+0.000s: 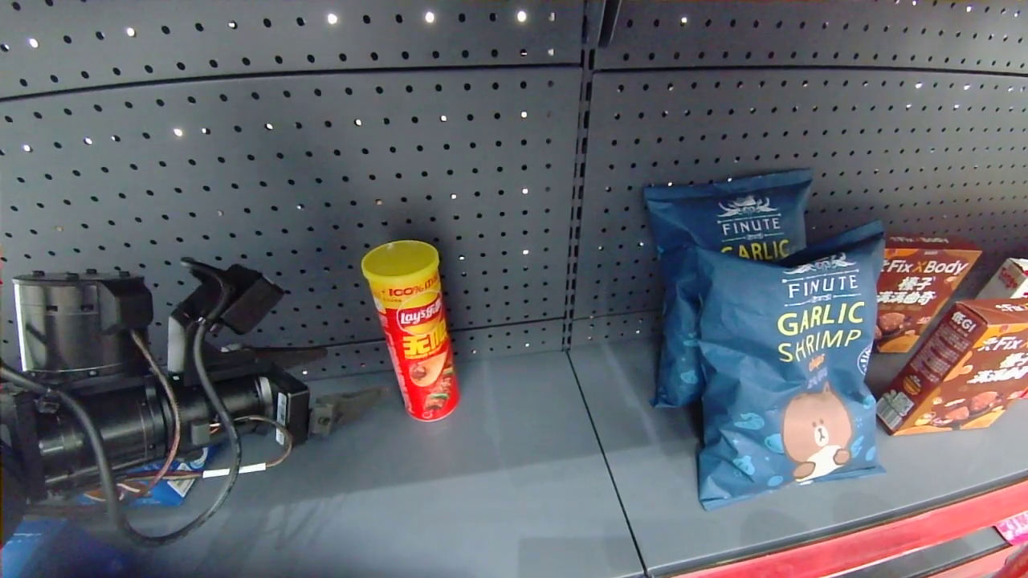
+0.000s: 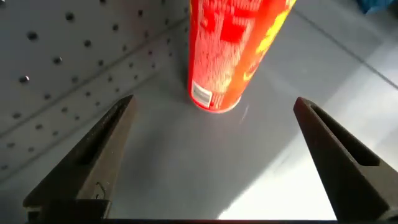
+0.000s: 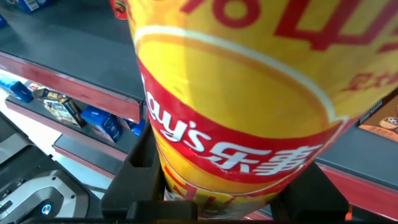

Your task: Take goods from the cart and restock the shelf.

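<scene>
Left gripper [image 1: 352,372]: jaws spread, empty. Red chip can [image 1: 418,353]: upright on shelf [image 1: 498,482], just ahead of its fingertips, not touching. Right gripper [image 3: 224,202]: clamped round yellow chip can [image 3: 249,93]. Risk: a sideways swing of a finger could clip the tall red can and topple it.

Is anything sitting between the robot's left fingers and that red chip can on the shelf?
Nothing visible does. The left gripper has its fingers spread open, pointing at the upright red chip can, and just bare grey shelf lies between them.
</scene>
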### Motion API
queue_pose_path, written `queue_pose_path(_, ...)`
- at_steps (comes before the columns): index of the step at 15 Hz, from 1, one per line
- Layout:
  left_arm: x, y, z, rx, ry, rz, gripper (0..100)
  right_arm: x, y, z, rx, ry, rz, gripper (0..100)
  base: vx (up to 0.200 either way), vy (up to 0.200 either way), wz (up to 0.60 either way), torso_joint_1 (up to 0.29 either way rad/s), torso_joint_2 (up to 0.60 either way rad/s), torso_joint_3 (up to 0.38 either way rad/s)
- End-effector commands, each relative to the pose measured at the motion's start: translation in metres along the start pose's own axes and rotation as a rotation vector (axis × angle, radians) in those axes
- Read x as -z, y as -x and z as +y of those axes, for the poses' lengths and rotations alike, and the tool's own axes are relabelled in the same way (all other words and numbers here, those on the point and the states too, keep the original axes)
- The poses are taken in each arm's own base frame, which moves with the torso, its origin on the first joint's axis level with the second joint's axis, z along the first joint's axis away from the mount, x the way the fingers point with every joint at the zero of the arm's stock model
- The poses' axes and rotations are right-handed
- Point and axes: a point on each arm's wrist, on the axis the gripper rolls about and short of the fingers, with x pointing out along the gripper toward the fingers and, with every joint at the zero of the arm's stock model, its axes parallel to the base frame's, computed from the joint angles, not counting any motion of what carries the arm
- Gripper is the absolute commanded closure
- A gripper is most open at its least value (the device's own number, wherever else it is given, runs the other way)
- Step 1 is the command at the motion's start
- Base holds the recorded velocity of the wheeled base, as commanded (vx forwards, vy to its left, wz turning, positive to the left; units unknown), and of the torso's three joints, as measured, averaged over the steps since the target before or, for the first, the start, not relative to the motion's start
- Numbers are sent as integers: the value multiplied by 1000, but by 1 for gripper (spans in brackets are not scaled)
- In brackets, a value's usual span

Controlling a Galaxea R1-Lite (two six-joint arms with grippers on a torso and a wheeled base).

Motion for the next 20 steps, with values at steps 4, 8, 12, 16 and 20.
queue_pose_path(4,5,0,-2,7,2,16,0,-1,-5,-1,-4,-4,22,100,-100,0,0,6,6,-1)
queue_pose_path(8,6,-3,-1,2,-33,20,0,0,-4,-1,-4,-4,19,100,0,0,0,0,0,0)
queue_pose_path(12,-2,-29,21,-1,-20,-57,0,0,-4,-1,-4,-5,19,100,0,0,0,0,0,0)
queue_pose_path(16,-1,-59,35,0,-82,-211,0,2,-4,-1,-3,-4,21,100,0,0,0,0,0,0)
queue_pose_path(20,-5,-61,32,93,-39,-235,0,2,-4,-1,-1,-6,21,100,0,0,0,0,0,0)
